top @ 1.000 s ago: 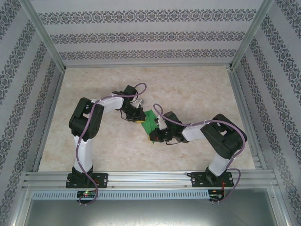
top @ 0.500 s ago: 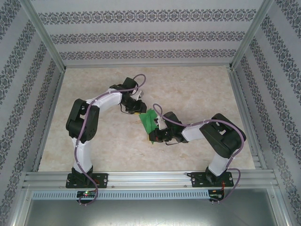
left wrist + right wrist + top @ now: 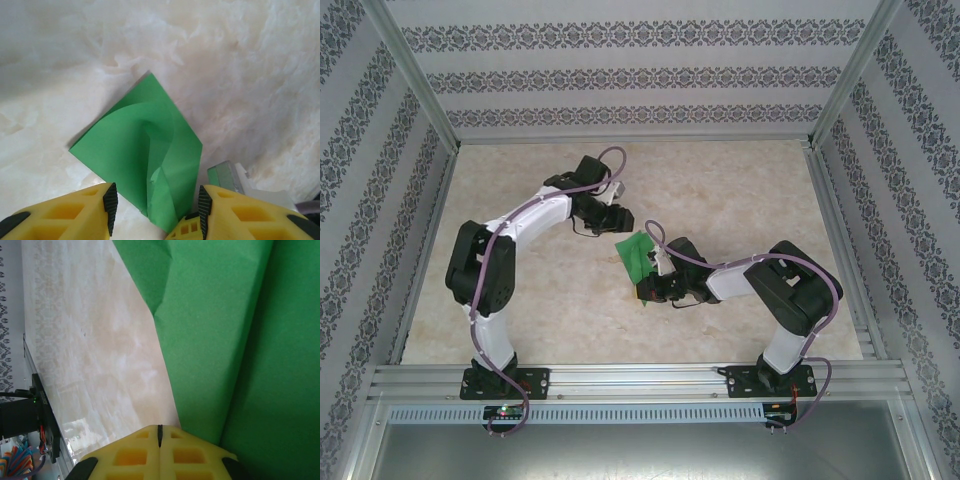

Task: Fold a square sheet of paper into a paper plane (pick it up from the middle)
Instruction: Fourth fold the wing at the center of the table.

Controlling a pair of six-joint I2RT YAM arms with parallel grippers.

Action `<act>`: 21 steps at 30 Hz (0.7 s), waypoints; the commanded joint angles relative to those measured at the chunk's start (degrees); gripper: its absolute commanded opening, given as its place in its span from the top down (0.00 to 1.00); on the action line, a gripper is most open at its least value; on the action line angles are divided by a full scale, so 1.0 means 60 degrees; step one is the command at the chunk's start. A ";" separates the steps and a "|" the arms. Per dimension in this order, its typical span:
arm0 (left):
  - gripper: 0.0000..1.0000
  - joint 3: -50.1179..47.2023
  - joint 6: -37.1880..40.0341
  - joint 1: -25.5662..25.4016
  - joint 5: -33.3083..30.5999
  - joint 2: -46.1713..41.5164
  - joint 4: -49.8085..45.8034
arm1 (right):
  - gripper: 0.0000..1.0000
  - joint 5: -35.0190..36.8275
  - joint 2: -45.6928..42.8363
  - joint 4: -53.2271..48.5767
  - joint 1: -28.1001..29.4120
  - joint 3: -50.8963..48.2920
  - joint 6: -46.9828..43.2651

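The square sheet of paper (image 3: pixel 638 258) is bright green, partly folded, with creased flaps, and lies mid-table between the two grippers. In the left wrist view the paper (image 3: pixel 135 145) spreads as a diamond with a raised fold down its centre. My left gripper (image 3: pixel 155 202) hovers just off its far left corner, open, nothing between the pads. From above, the left gripper (image 3: pixel 616 226) sits just up-left of the sheet. My right gripper (image 3: pixel 648 287) is at the sheet's lower end. Its jaws (image 3: pixel 160 430) are shut, and the paper (image 3: pixel 215 340) runs under the right finger. No paper shows in the seam.
The marbled tabletop (image 3: pixel 740 190) is bordered by aluminium rails (image 3: pixel 640 378) and patterned walls (image 3: pixel 900 200). The right arm's elbow (image 3: pixel 795 290) stands right of the paper. The left arm's elbow (image 3: pixel 480 270) is far left.
My left gripper has opened, let go of the paper's upper corner and drawn back up. The right gripper and the sheet have stayed put.
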 commanded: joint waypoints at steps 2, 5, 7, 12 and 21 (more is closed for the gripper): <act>0.50 0.0369 0.0160 -0.0377 -0.0192 0.0614 -0.0115 | 0.95 0.0333 0.0493 -0.1161 0.0097 -0.0379 -0.0020; 0.50 0.0457 0.0191 -0.0572 -0.0270 0.0881 0.0004 | 0.95 0.0376 0.0472 -0.1190 0.0120 -0.0403 -0.0020; 0.50 0.0527 0.0261 -0.0719 -0.0429 0.1077 -0.0008 | 0.95 0.0412 0.0442 -0.1204 0.0120 -0.0405 -0.0020; 0.50 0.0659 0.0473 -0.0933 -0.1288 0.1357 -0.0048 | 0.95 0.0451 0.0441 -0.1255 0.0156 -0.0375 -0.0008; 0.53 0.1017 0.0780 -0.1262 -0.2063 0.1786 0.0123 | 0.95 0.0518 0.0339 -0.1308 0.0223 -0.0360 0.0008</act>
